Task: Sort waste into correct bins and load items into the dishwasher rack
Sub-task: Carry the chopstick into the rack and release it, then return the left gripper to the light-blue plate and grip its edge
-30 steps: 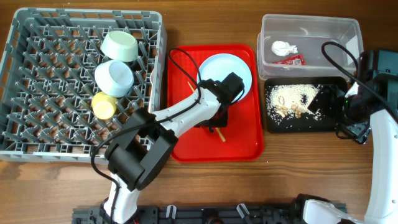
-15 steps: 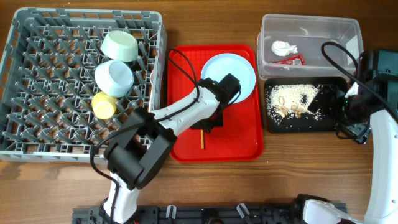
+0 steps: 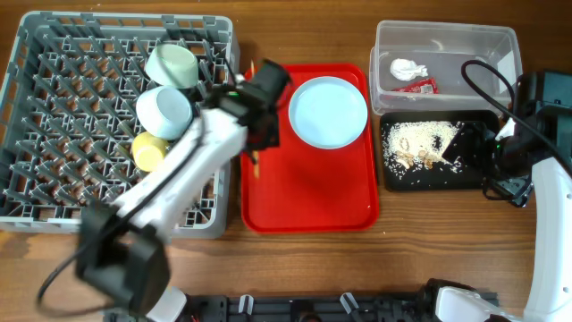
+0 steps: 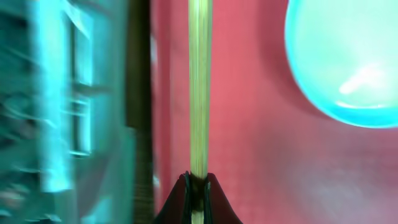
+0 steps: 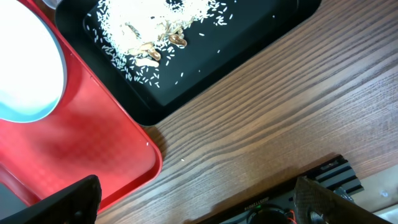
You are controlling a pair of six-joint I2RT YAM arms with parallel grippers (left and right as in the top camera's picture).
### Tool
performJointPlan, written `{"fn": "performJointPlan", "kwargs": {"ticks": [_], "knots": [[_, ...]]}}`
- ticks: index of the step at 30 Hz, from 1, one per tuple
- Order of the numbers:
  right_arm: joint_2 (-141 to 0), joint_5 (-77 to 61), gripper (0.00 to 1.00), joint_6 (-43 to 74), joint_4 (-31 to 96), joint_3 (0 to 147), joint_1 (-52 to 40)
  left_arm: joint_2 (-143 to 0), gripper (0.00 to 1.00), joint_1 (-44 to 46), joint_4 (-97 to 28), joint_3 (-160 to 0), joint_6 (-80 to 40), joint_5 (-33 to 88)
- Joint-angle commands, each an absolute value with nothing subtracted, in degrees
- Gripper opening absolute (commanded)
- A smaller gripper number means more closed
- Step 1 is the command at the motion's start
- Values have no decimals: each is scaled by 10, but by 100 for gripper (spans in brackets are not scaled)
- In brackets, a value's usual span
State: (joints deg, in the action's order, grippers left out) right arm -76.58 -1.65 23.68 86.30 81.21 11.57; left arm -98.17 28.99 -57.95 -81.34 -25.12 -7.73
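Observation:
My left gripper (image 3: 258,114) is shut on the thin wooden chopsticks (image 4: 200,87), held over the left edge of the red tray (image 3: 308,192), beside the grey dishwasher rack (image 3: 54,192). In the left wrist view the jaws (image 4: 198,186) pinch the sticks. The rack holds a pale green bowl (image 3: 172,64), a light blue bowl (image 3: 164,111) and a yellow cup (image 3: 149,151). The round pale plate (image 3: 328,111) lies on the red tray. My right gripper (image 5: 196,208) is open and empty near the black tray (image 3: 391,179). The fork is out of view.
The clear tub (image 3: 447,36) at the back right holds a white paper wad (image 3: 408,67) and a red sauce packet (image 3: 416,87). Rice crumbs (image 3: 420,139) lie in the black tray, also seen in the right wrist view (image 5: 143,43).
My left gripper has carried the chopsticks from the middle of the red tray back and left to its edge by the rack. The right arm has not moved.

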Motion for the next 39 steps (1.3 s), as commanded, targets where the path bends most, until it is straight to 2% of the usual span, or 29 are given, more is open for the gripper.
{"fn": "performJointPlan", "kwargs": {"ticks": [1, 5, 13, 14, 16, 18, 25, 28, 29, 30, 36, 39], "knots": [[-757, -13, 100, 229, 862, 825, 117, -918, 4, 243, -579, -814, -124, -89], [-757, -13, 100, 229, 862, 825, 117, -925, 4, 172, -575, -814, -59, -89], [-757, -13, 100, 227, 862, 825, 117, -983, 4, 117, -547, -814, -64, -86], [-757, -13, 100, 227, 862, 825, 117, -988, 8, 117, -546, -814, -64, -86], [-757, -13, 100, 227, 862, 825, 117, -991, 28, 117, -546, -814, -64, -86], [-757, -13, 100, 227, 862, 825, 117, -992, 40, 117, -547, -814, -64, -86], [-757, -13, 100, 227, 862, 825, 117, -992, 49, 118, -546, -814, -82, -79], [-757, -13, 100, 227, 862, 825, 117, -992, 63, 118, -542, -814, -81, -16], [-757, -13, 100, 227, 862, 825, 117, -992, 72, 123, -535, -814, -81, 26], [-757, -13, 100, 227, 861, 825, 117, -992, 74, 130, -530, -814, -81, 52], [-757, -13, 100, 227, 860, 825, 117, -999, 79, 234, -433, -814, -31, 74], [-757, -13, 100, 227, 860, 825, 117, -1023, 86, 298, -353, -814, -18, 63]]}}
